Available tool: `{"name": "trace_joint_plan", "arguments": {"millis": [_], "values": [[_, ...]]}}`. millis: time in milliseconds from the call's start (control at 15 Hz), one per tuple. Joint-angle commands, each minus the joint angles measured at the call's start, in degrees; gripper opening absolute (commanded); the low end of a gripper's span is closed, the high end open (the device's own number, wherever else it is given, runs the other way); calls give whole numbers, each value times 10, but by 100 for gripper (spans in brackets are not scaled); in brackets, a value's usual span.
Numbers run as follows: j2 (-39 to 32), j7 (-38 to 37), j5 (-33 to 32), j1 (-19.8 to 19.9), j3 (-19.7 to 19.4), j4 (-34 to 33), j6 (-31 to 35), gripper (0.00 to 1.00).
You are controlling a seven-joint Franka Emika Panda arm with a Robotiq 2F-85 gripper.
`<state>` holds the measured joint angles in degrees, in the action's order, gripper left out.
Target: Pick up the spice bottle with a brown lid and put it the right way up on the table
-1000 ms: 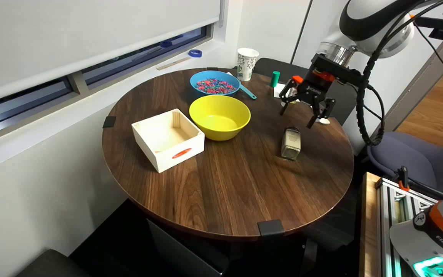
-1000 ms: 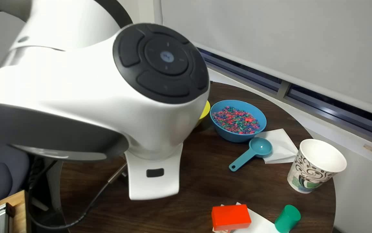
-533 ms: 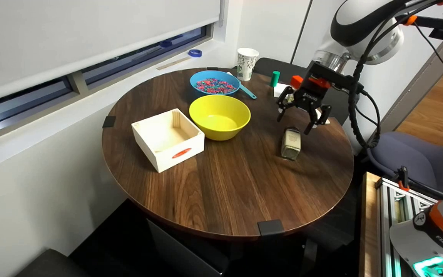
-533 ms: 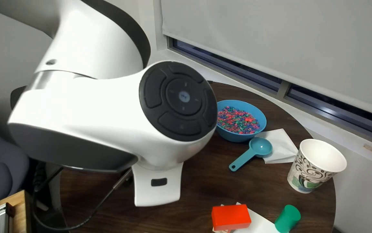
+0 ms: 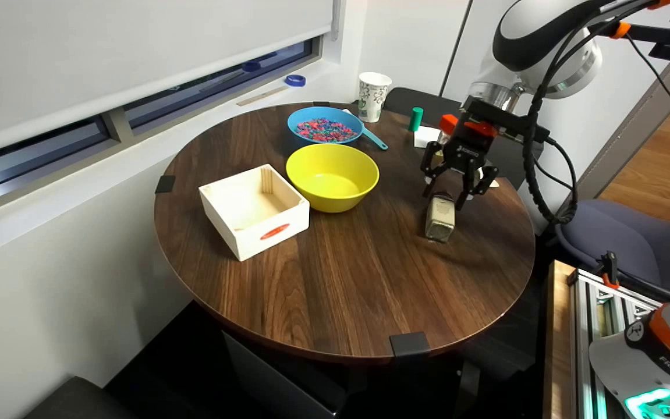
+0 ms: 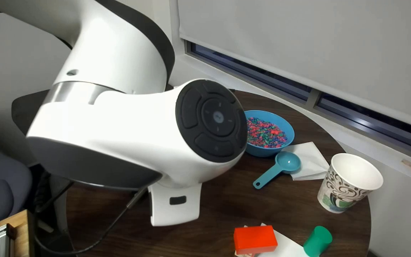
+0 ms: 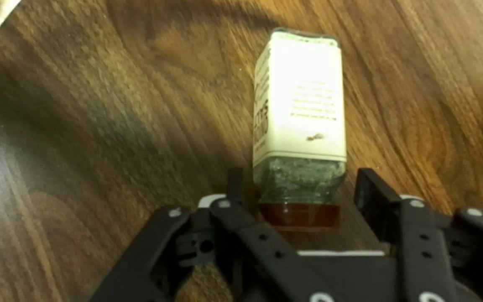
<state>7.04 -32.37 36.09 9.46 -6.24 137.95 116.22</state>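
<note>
The spice bottle [image 7: 302, 105] lies on its side on the dark wood table [image 5: 335, 279], pale label up. Its brown lid [image 7: 300, 216] points toward the base of my gripper [image 7: 300, 180]. My fingers stand on either side of the bottle's lid end, with a gap on both sides in the wrist view, so the jaws are part-way open and not touching it. In an exterior view the gripper [image 5: 443, 199] is low over the lid end of the bottle [image 5: 440, 220]. The white arm hides both bottle and gripper in an exterior view.
A yellow bowl [image 5: 335, 195] and an open wooden box [image 5: 273, 230] stand off to one side of the bottle. Farther back are a blue bowl [image 6: 260, 151], a teal scoop [image 6: 278, 169], a paper cup [image 6: 346, 185], a red block [image 6: 255, 240] and a green cylinder [image 6: 317, 241].
My gripper has come down and over the bottle's lid end, and its fingers have drawn closer together. The bottle lies where it was.
</note>
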Motion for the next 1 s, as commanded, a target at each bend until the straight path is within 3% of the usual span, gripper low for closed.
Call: {"name": "trace_joint_plan", "arguments": {"millis": [0, 133, 400, 933], "values": [[-6, -1, -21, -3, -2, -12, -18, 38], [-4, -9, -38, -4, 0, -14, -21, 25], [2, -36, -103, -5, 6, -32, -35, 24], [20, -153, -310, -23, 48, -91, -50, 24]]}}
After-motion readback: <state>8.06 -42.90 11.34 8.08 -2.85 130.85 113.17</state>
